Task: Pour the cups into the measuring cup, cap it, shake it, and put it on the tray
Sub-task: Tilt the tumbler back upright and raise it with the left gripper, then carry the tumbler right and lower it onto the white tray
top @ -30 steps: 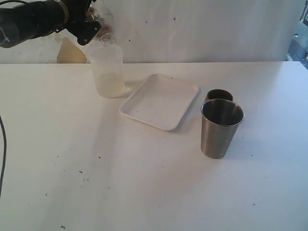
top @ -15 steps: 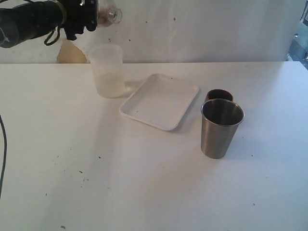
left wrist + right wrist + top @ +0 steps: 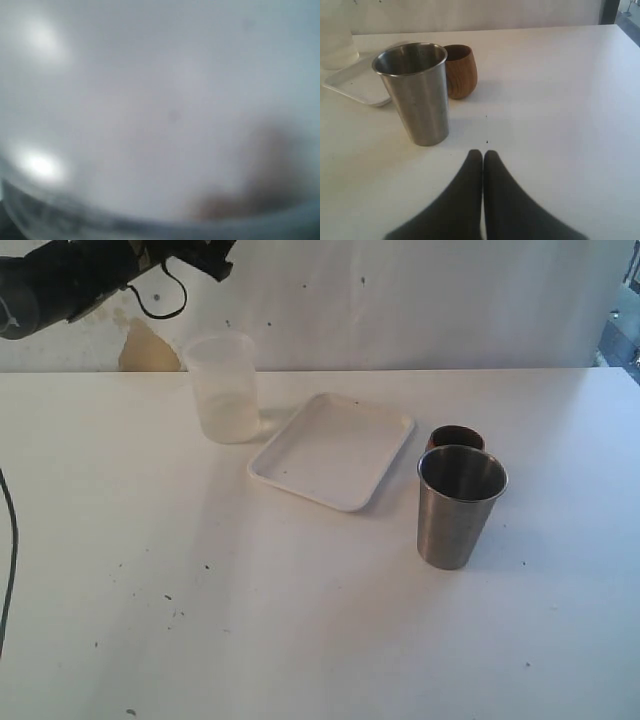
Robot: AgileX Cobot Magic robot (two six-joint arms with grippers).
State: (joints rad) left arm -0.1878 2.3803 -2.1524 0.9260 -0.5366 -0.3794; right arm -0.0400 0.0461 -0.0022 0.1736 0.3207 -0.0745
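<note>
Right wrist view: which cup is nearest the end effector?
The steel cup, ahead of the end effector; the wooden cup sits behind it, the translucent cup farther off.

Robot lab: speckled white table, stained wall.

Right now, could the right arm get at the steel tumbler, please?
Probably yes: only bare table lies between the right gripper and the steel tumbler, and the wooden cup stands beyond it; the shut gripper must open first.

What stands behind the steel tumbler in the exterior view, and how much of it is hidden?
The brown wooden cup: only its rim and dark inside show above the steel tumbler, which covers its body. The right wrist view shows its rounded body, not its contents.
</note>
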